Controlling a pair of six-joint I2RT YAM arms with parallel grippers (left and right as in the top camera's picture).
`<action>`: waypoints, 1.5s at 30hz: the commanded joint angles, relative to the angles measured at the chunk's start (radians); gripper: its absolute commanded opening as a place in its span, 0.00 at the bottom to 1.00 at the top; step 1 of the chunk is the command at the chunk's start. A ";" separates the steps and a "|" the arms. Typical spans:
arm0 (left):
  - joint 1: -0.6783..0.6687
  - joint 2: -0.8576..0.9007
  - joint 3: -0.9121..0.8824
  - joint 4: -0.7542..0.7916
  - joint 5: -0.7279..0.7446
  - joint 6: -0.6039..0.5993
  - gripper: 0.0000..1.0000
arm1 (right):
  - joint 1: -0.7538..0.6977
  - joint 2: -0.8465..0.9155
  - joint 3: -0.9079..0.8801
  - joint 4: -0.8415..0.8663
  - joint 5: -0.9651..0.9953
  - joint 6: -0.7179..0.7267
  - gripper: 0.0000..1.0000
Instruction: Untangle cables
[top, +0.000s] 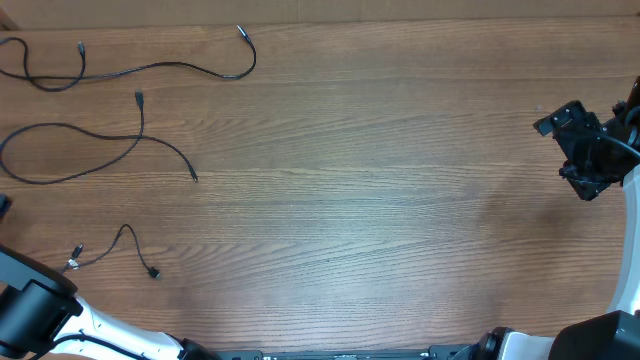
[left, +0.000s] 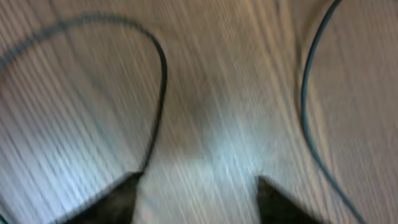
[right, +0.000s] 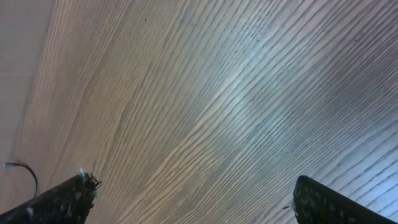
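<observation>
Black cables (top: 90, 150) — three separate strands on the left side of the wood table (top: 380, 200). Left gripper (left: 196, 202) released, nothing held, cable curving past on either side. Right gripper (top: 578, 152) also released — far right, well apart from them.

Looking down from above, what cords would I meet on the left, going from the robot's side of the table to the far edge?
short cable → middle cable → top cable
</observation>
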 joint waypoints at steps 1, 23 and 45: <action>0.008 0.003 0.014 -0.066 0.100 0.018 0.74 | -0.004 -0.005 0.009 0.003 0.007 -0.001 1.00; -0.421 -0.229 0.069 -0.152 0.512 0.056 0.84 | -0.004 -0.005 0.009 0.004 0.008 -0.001 1.00; -1.180 -0.765 0.068 -0.381 -0.041 0.008 0.88 | 0.021 -0.107 0.008 -0.129 -0.218 -0.150 1.00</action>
